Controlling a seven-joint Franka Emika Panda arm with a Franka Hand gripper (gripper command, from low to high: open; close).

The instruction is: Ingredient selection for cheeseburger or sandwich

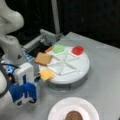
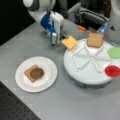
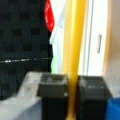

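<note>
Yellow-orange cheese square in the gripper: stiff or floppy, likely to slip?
Probably stiff: the flat yellow-orange cheese square sticks out sideways from the blue-and-white gripper without drooping. Likely light, being a thin slab. Slip seems possible: the black fingers pinch only its thin edge, as the wrist view shows.

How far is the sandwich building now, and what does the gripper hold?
Done: a tan toast square with a dark brown round patty on top lies on the white plate. In hand: the gripper is shut on the yellow-orange cheese square, at the edge of the white divided tray. Left: a second toast square lies in the tray, beside green lettuce and a red disc.
</note>
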